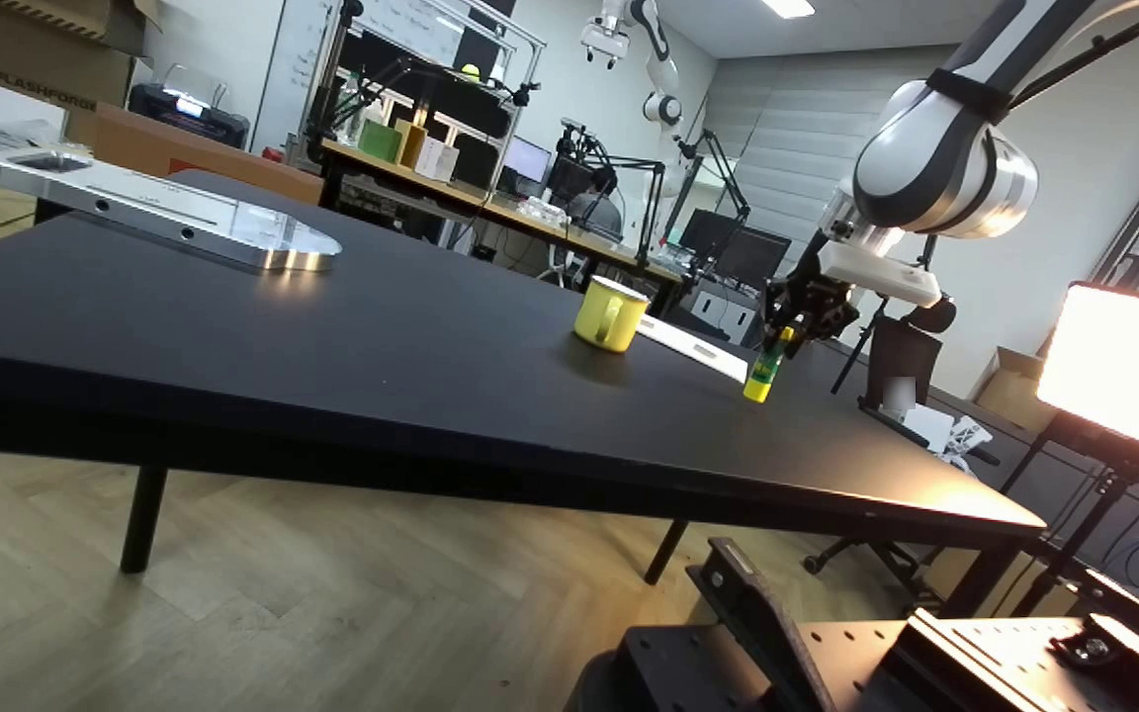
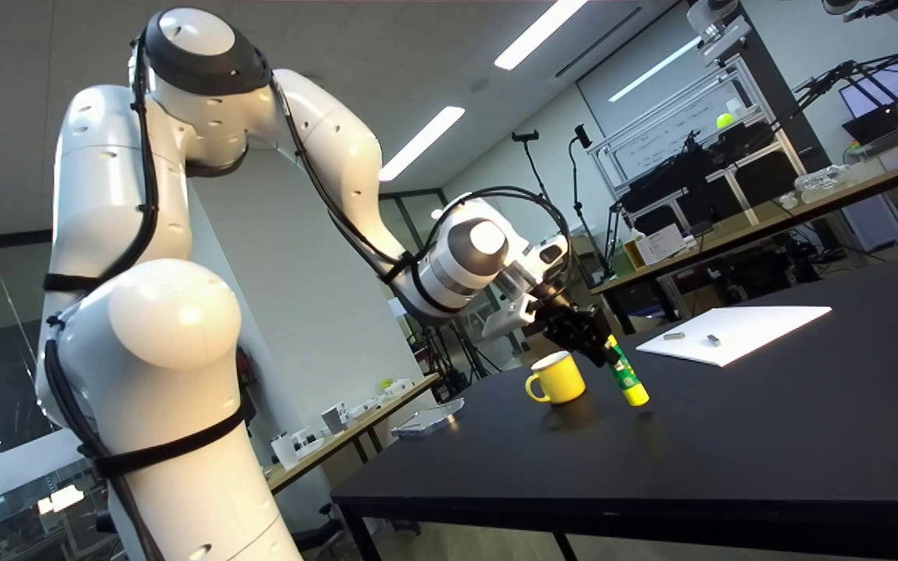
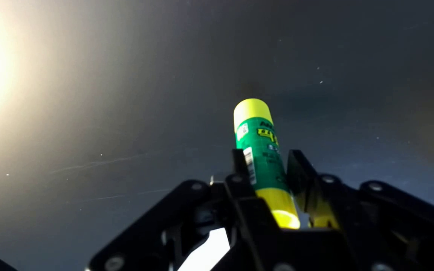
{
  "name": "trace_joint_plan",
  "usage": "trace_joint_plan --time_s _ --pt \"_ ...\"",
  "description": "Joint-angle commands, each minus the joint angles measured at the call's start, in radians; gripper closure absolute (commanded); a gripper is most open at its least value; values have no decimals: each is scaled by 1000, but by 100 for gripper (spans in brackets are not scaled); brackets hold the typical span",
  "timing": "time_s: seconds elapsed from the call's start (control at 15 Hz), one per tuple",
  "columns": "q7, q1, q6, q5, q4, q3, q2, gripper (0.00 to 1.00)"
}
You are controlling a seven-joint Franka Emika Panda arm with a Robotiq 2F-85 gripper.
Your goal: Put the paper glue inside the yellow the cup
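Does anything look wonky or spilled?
No spill or damage shows. The table looks sloped in an exterior view, but a black monitor behind leans too: probably a crooked camera. The yellow cup stands upright.

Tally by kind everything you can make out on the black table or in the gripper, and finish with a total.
Yellow cup: 1
Paper glue, in the gripper: 1
White sheet: 1
Small grey pieces on the sheet: 2
Silvery metal plate: 1
Total: 6
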Motion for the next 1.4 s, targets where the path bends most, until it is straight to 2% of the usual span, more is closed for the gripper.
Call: trace_joint_plan --time_s 0.0,0.4,0.73,1.07,1.2,1.27,1.33 --pt "34 47 -35 -12 -16 -34 -74 92" --pt "58 144 -74 -50 -6 -62 -200 92" --pt "112 209 -80 -83 -3 -30 -297 92" --pt "137 250 -47 -54 1 19 -293 92" --pt "184 254 -102 -122 34 25 -263 92" --pt "106 251 -67 -62 5 24 -282 92" --pt "112 253 -69 -65 5 27 -276 68"
